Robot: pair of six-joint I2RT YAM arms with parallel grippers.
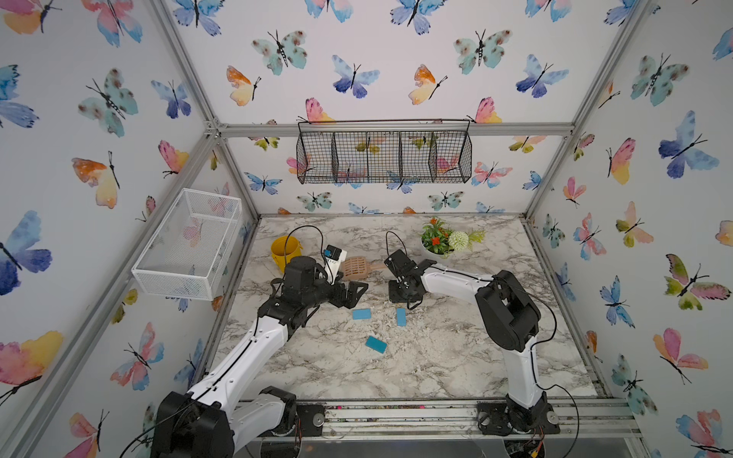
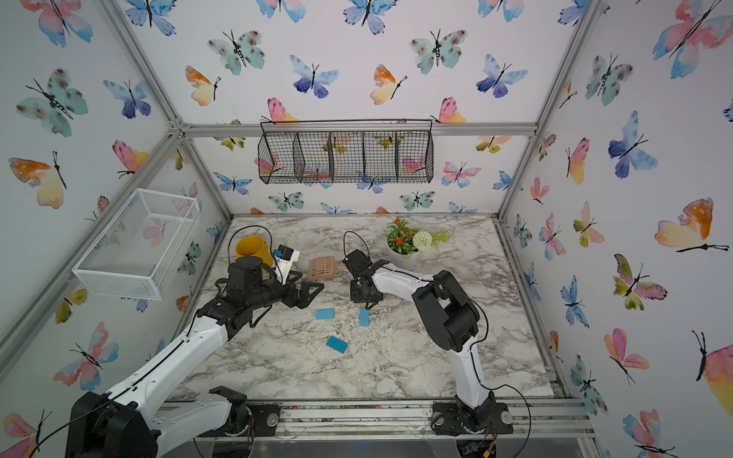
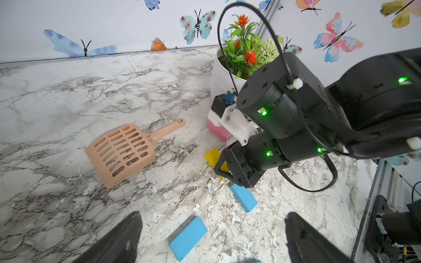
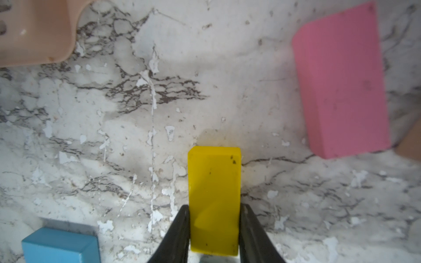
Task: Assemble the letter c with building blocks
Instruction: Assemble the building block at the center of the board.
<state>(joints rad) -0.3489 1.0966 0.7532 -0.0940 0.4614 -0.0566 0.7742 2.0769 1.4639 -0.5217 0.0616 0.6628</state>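
Observation:
My right gripper (image 4: 214,209) is shut on the yellow block (image 4: 214,182), low over the marble table (image 1: 456,357). Beside it lies the pink block (image 4: 341,84), with a tan block's edge (image 4: 410,145) past that. In both top views the right gripper (image 1: 408,304) hides all three. Two light blue blocks (image 1: 361,314) (image 1: 401,316) and a teal block (image 1: 376,344) lie apart in the middle. My left gripper (image 3: 213,227) hangs open above one light blue block (image 3: 188,238), holding nothing. No letter c shows.
A peach slotted scoop (image 1: 355,267) lies behind the grippers. A yellow bucket (image 1: 284,250) stands at the back left and a white flower pot (image 1: 444,240) at the back right. A white wire basket (image 1: 190,246) hangs on the left wall and a black one (image 1: 382,154) on the back wall.

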